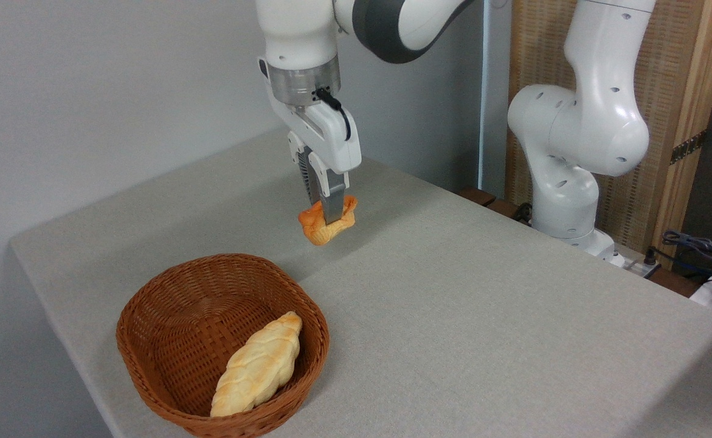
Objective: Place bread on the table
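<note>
Fixed camera: gripper (326, 214) at upper centre of frame, jaws clamped on the bread (326, 224), which hangs clear above the table (483, 316). Wicker basket (167, 304) at lower left, holding a pale braided loaf (258, 366). Arm base (574, 170) at right.

Bread (326, 226) orange-golden; braided loaf (258, 367) pale yellow; wicker basket (167, 304) brown; table (483, 316) grey-beige woven.

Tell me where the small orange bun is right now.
The orange bun hangs pinched in the gripper above the table, up and right of the wicker basket holding the braided loaf.
</note>
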You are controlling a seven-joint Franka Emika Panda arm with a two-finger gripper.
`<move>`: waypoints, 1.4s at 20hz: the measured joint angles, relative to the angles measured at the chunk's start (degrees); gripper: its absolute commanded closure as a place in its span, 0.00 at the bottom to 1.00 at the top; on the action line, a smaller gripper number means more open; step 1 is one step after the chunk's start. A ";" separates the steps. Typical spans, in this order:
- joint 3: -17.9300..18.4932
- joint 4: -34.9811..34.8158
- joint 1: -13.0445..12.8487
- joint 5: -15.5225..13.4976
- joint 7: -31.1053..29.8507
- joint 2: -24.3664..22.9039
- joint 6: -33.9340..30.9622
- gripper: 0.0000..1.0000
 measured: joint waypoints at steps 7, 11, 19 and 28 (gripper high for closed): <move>-0.48 -0.82 -0.60 0.00 0.00 -0.04 0.08 0.00; -0.48 -0.82 -0.60 0.00 0.00 -0.05 0.08 0.00; -0.48 -0.86 -0.60 0.00 0.00 -0.05 0.91 0.00; 2.91 4.32 -0.09 0.00 -0.15 -0.04 1.50 0.00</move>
